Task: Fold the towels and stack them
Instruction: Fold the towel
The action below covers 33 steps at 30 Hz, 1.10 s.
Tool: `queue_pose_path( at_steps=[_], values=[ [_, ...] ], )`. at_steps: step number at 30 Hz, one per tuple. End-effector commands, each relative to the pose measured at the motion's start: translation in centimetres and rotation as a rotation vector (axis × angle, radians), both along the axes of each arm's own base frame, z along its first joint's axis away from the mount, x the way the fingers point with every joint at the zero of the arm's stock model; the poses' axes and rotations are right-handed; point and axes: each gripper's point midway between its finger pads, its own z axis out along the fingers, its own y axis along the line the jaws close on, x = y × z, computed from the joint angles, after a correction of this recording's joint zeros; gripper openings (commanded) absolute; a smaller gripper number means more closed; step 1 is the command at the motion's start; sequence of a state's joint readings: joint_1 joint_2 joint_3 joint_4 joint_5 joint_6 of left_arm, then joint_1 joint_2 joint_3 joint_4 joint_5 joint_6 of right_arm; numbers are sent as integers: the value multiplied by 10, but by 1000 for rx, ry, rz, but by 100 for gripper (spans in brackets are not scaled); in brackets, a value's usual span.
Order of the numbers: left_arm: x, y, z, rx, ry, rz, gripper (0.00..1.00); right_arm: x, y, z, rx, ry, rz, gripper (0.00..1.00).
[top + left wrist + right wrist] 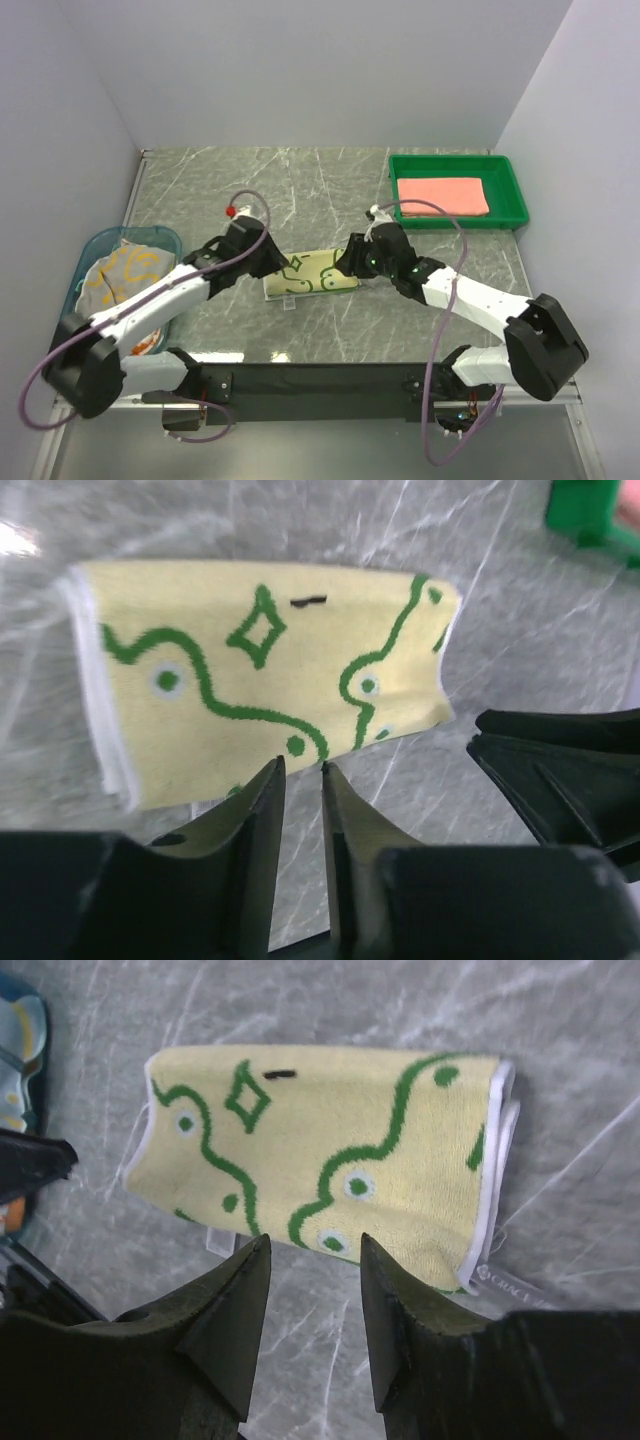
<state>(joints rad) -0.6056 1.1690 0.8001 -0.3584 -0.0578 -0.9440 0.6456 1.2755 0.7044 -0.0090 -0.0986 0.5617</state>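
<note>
1. Blue basket (pixel 140 231) sits at the left edge of the marble tabletop (pixel 300 190), towards the near-left corner. A crumpled cream towel (pixel 125 272) w/ yellow marks lies in it. There's an orange bit lower in the basket, poss. another cloth, too hidden to say.
2. Left arm reaches from the near-left over the table. Left gripper (pixel 275 262) is at the left end of the frog towel. In the wrist view its fingers are close together w/ a thin gap, table showing through it, nothing pinched. The tips are over the towel's near edge; can't tell if they touch it.
3. Frog towel (pixel 312 270) is mid-table, slightly nearer the near edge. It's pale yellow w/ green wavy lines, dots and a diamond. It lies flat, folded into a long rectangle, white hem layers stacked at one short end.
4. Right gripper (pixel 352 265) is at the towel's right end. Its fingers are spread wider than the left's and hold nothing. The tips are over the near edge.
5. Green tray (pixel 460 222) is in the far-right corner. A salmon-pink towel (pixel 442 196) lies folded flat in it, well apart from the frog towel.
</note>
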Motion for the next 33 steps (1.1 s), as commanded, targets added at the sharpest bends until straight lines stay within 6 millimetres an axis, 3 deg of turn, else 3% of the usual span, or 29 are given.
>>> queue_pose_path(
  at_steps=[1,3,4,9,12,16,20,23,25,26,28,30,33],
  values=[
    [12,-29,-6,-31,-11,-23,26,18,18,8,177,-27,-93,48],
    [8,-31,-28,-7,32,-26,22,22,19,0,207,-20,-120,48],
    [7,-31,-43,16,59,-28,20,19,18,-15,198,7,-130,48],
    [-10,-3,-102,119,146,46,12,1,2,-66,207,135,-208,47],
    [-19,10,-121,158,169,78,11,-1,-6,-74,231,152,-239,47],
    [-24,24,-132,203,187,112,10,-7,-15,-80,236,157,-261,46],
    [-19,23,-120,199,164,113,16,-4,-15,-62,256,112,-260,46],
    [-10,14,-93,151,107,102,28,4,-11,-32,288,39,-236,48],
    [-1,7,-67,104,48,99,44,11,-5,-8,316,-17,-211,56],
    [1,4,-59,91,30,93,50,14,-3,0,327,-32,-204,67],
    [12,-5,-33,45,-28,90,60,25,7,20,356,-74,-185,72],
    [24,-9,-17,32,-72,99,59,38,18,31,376,-88,-173,72],
    [41,-10,-15,51,-90,131,53,54,34,35,423,-87,-163,68]
  ],
)
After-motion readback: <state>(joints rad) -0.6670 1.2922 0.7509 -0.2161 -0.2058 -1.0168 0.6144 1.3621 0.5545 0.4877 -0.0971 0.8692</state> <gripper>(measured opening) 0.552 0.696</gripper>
